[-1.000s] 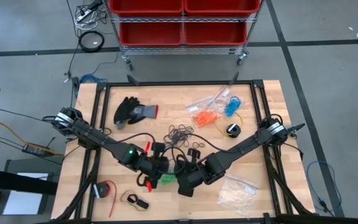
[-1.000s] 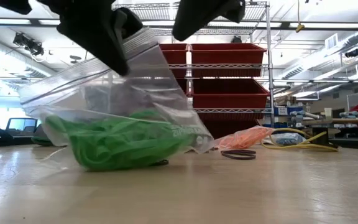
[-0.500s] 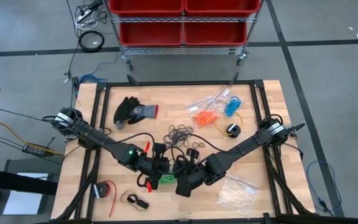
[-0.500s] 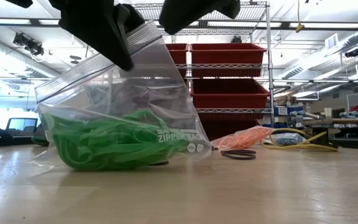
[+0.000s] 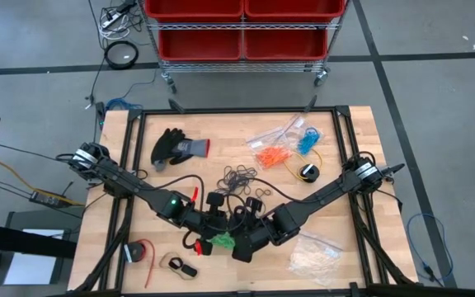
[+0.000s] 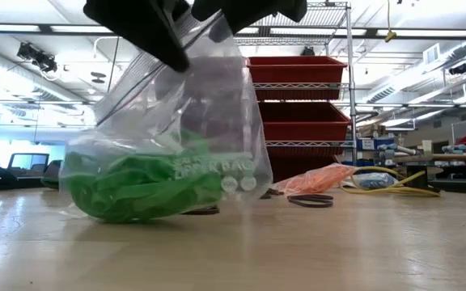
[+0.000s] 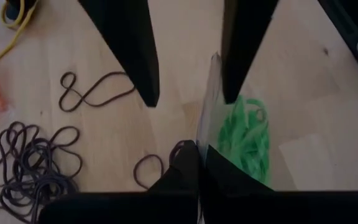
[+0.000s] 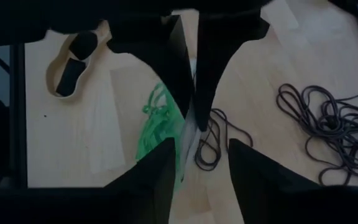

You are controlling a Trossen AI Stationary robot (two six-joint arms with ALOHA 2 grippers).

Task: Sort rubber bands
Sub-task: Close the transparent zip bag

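High view: both arms meet at near centre. Left gripper (image 5: 209, 231) and right gripper (image 5: 239, 244) crowd over the bag (image 5: 221, 242) of green bands; fingers hidden here. Black bands (image 5: 239, 176) lie loose mid-table, orange bands (image 5: 272, 154) just above and slightly right of them.

Low view: bag (image 6: 168, 153) hangs upright from its top edge, green bands (image 6: 140, 187) slumped at the bottom, probably held so for filling.

Left wrist view: fingers together, clamped on the bag's rim (image 7: 207, 112).

Right wrist view: fingers apart, straddling the rim; whether they touch it is unclear.
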